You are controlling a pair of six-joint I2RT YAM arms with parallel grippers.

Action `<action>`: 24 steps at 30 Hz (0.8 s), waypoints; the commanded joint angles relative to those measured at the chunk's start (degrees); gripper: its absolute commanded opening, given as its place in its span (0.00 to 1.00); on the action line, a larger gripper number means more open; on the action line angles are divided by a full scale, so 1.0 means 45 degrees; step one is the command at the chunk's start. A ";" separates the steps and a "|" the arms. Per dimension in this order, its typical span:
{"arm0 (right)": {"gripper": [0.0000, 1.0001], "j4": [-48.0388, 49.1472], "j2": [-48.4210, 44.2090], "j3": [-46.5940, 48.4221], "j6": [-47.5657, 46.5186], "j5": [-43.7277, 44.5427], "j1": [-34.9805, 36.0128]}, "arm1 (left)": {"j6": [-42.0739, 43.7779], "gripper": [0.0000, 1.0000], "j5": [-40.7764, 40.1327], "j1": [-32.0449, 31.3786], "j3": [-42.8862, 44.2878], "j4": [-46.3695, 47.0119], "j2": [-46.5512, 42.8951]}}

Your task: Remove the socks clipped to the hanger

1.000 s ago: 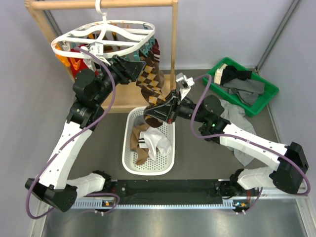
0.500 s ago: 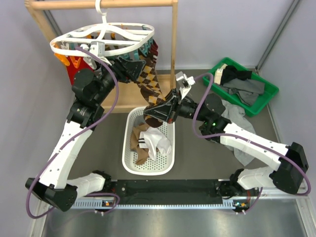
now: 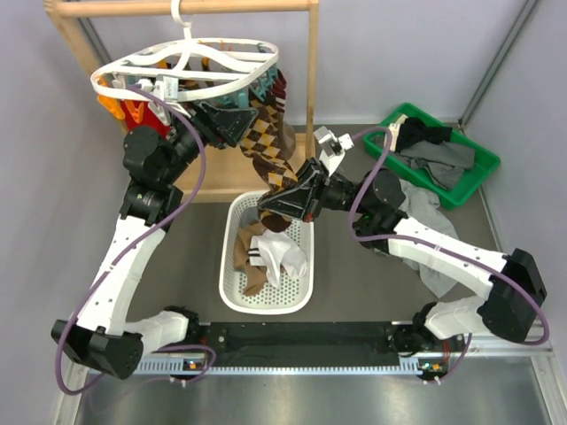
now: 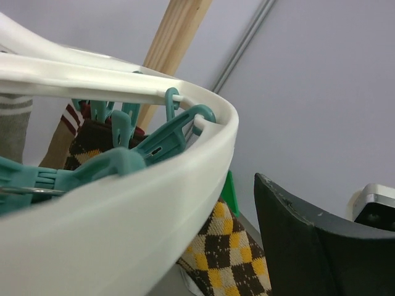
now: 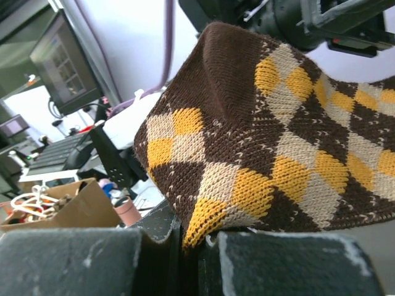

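The white oval hanger [image 3: 186,66] hangs by its hook from the wooden rail, with teal clips [image 4: 166,139] and orange ones along its frame. Several socks hang under it; the brown-tan argyle sock [image 3: 270,150] stretches down from the right side. My right gripper [image 3: 273,202] is shut on the argyle sock's lower end [image 5: 259,142], above the basket. My left gripper [image 3: 223,119] is up at the hanger's right rim [image 4: 123,203]. One black finger [image 4: 321,246] shows with a wide gap; the rim hides the other.
A white basket [image 3: 232,297] below holds several loose socks. A green bin [image 3: 474,181] of grey and black garments stands at the back right, with a grey cloth [image 3: 425,221] beside it. The wooden rail stand's post [image 3: 312,71] rises next to the hanger.
My left gripper has turned slightly in place at the hanger rim, and the hanger has hardly shifted. My right gripper keeps its hold on the argyle sock.
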 commanded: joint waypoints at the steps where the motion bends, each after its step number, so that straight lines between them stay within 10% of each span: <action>1: 0.00 0.1695 0.0214 0.0444 0.0882 -0.0733 -0.0120 | -0.1689 0.71 0.1082 0.0558 -0.0333 0.1816 -0.0145; 24: 0.00 0.1832 0.0448 0.0639 0.1254 -0.1221 -0.0120 | -0.4892 0.66 0.1200 0.0989 -0.0939 0.3908 0.0421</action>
